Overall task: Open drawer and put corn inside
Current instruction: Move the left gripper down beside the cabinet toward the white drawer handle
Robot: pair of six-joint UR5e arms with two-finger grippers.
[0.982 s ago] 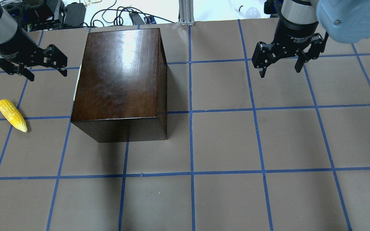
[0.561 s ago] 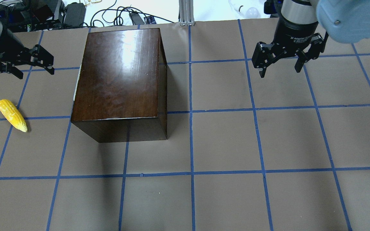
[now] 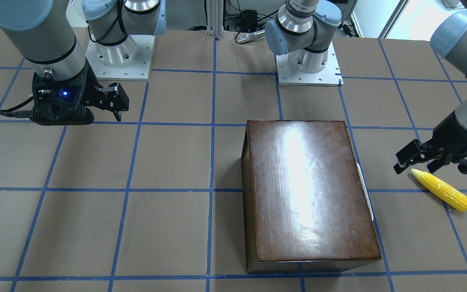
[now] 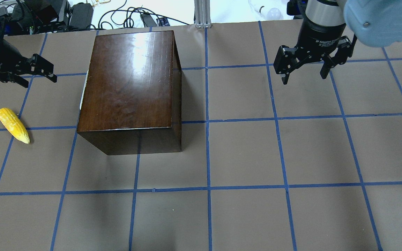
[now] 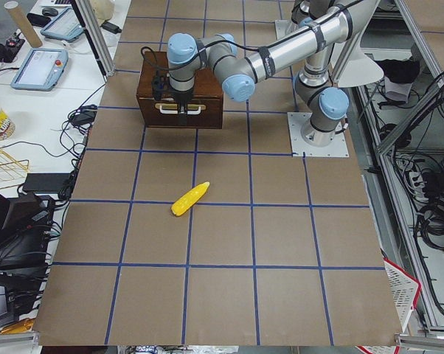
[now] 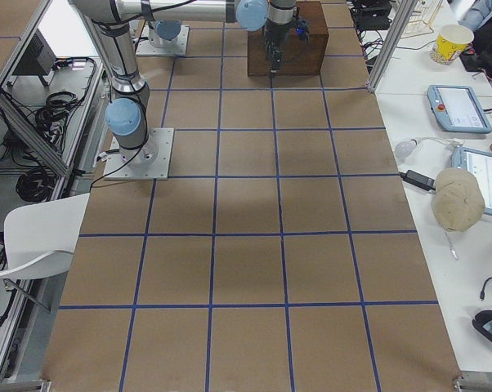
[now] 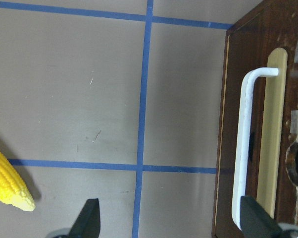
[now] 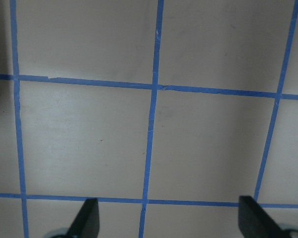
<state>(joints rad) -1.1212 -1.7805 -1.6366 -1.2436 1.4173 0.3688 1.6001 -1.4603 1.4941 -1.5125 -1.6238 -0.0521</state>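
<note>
Brown desk [image 4: 243, 153], gridded with blue tape [image 4: 243, 120], carries a glossy dark-brown wooden box [image 4: 131, 83]. Its drawer [image 7: 260, 29] is shut, with the white handle [image 7: 245, 148] facing the robot's left. The yellow corn cob [image 4: 13, 125] lies on the desk, apart from the box on that handle side. The left claw [image 4: 40, 82] hovers wide open and empty near the handle. The right claw [image 4: 304, 79] — also wide open, empty — hangs well apart on the box's other side.

White lettering "2F Adaptive" (the rest too small) on the body of the right pincer [image 4: 304, 77]
</note>
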